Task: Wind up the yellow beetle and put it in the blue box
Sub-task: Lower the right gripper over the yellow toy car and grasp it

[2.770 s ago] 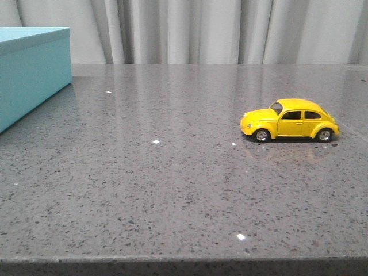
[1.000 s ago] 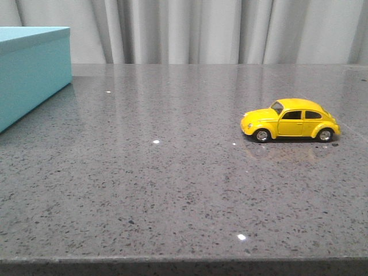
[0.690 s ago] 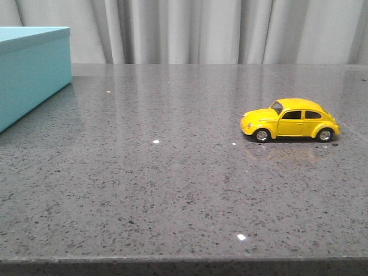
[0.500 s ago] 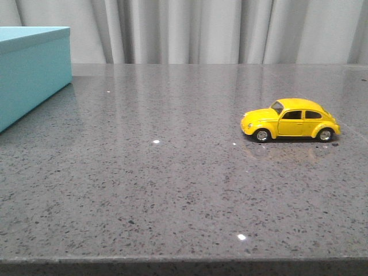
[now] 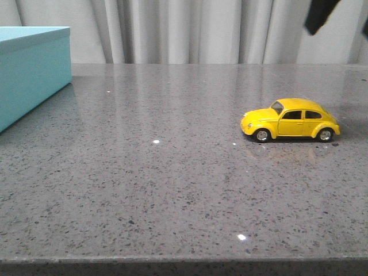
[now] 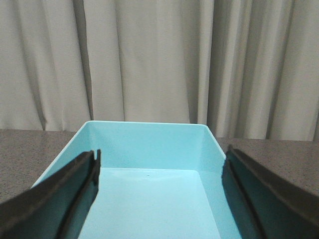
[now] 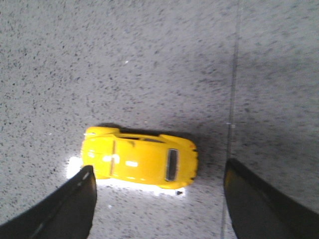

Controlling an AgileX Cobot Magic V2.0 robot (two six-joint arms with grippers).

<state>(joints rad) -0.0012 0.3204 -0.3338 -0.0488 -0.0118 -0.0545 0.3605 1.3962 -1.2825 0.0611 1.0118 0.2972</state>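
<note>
The yellow beetle (image 5: 290, 121) stands on its wheels on the grey table at the right, nose pointing left. In the right wrist view I look down on its roof (image 7: 139, 162). My right gripper (image 7: 159, 169) hangs open above it, one finger on each end of the car, not touching. A dark part of the right arm (image 5: 319, 14) shows at the top right of the front view. The blue box (image 5: 31, 75) stands at the far left. My left gripper (image 6: 161, 154) is open and empty over the box (image 6: 149, 144), whose empty inside shows.
The grey speckled table (image 5: 172, 190) runs to a front edge at the bottom of the front view. Grey curtains (image 5: 190, 29) hang behind it. A thin seam in the tabletop (image 7: 232, 99) runs past the car's rear.
A dark part of my right arm has come into the front view at the top right. The beetle and the box have not moved.
</note>
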